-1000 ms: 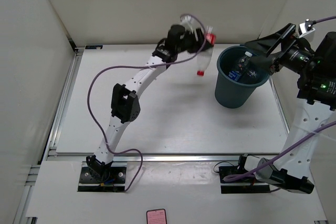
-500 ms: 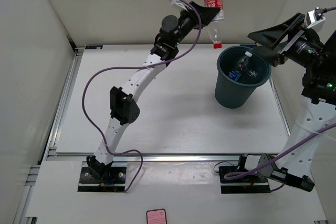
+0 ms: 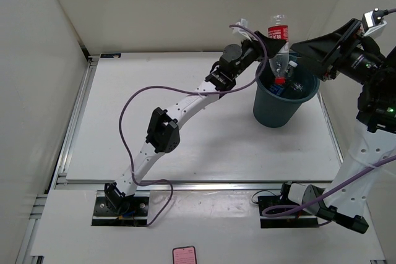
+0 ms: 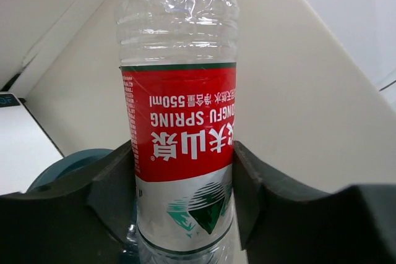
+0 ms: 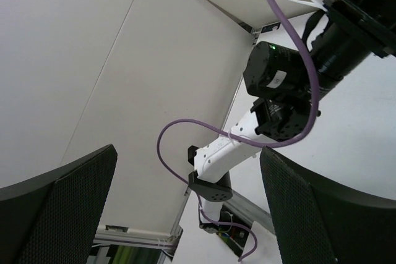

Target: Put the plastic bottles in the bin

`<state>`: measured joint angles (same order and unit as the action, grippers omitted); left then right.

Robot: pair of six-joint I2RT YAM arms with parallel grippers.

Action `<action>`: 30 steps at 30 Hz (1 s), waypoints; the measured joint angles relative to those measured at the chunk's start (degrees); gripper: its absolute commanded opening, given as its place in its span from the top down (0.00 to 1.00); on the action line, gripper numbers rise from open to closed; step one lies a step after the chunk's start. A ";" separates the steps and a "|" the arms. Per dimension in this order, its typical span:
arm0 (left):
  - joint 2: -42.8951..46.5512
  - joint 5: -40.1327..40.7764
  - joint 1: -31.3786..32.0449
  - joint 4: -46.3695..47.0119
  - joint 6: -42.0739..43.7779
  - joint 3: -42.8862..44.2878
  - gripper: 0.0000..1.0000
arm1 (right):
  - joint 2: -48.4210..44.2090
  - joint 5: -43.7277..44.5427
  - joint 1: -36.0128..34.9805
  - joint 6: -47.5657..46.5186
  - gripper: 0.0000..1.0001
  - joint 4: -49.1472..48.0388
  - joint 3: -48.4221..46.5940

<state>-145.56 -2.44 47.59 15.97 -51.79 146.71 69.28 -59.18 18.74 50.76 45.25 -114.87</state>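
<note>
My left gripper [image 3: 274, 42] is opening around the red-labelled plastic bottle [image 3: 278, 47], with it cap-down above the rim of the dark teal bin [image 3: 276, 108]. In the left wrist view the bottle [image 4: 180, 128] fills the gap between the fingers [image 4: 111, 183], with the bin's rim [image 4: 68, 164] showing below left. Inside the bin lies the blue-labelled bottle [image 3: 279, 88] with other clear bottles, hard to tell apart. My right gripper [image 3: 314, 55] is open and empty, raised just right of the bin; its view shows only the left arm [image 5: 281, 100].
The white work surface [image 3: 185, 134] is bordered by metal rails on the left and front. White walls enclose the back and sides. A small pink object [image 3: 184, 255] lies at the front edge between the arm bases.
My left gripper has swung right with the red-labelled bottle, from behind the table's back edge to directly above the bin, cap pointing down. The right gripper has stayed raised beside the bin.
</note>
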 measured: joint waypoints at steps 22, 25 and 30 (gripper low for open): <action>18.21 8.52 5.40 -13.75 32.72 -22.80 0.00 | 0.02 8.46 0.00 -3.56 0.00 8.52 0.61; 31.91 13.09 5.31 -16.26 36.11 -32.13 0.00 | 1.40 11.56 0.00 -4.90 0.00 12.11 0.44; 59.74 23.89 5.22 -16.79 41.31 -51.47 0.00 | 3.06 15.63 0.00 -5.40 0.00 15.26 2.75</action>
<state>-85.82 21.45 52.82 -0.82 -10.48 95.24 72.34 -43.55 18.74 45.36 60.51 -112.12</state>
